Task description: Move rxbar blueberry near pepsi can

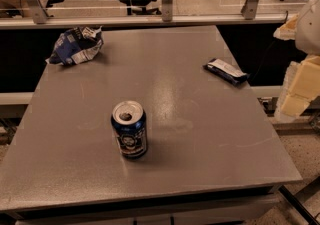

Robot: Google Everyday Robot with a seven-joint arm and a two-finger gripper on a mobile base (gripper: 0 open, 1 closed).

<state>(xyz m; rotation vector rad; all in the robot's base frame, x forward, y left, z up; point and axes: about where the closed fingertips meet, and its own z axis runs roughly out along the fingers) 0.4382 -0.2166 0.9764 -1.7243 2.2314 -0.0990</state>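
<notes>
The can (129, 130) stood nearest you, upright, well left of your gripper (299, 89), which hung off the right edge of the table (200, 159); it was open. The bar (226, 71) lay flat nearer it, unheld, likely awaiting pickup.

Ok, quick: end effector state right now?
End effector: at the right edge beside the grey table; it is open. The flat dark navy snack bar lies apart from it.

No lettering is readable: the pepsi can (129, 136) shows only white markings on dark blue, the rxbar blueberry (226, 71) a white patch. The gripper (297, 95) hangs off the worktop's (210, 139) right edge.
</notes>
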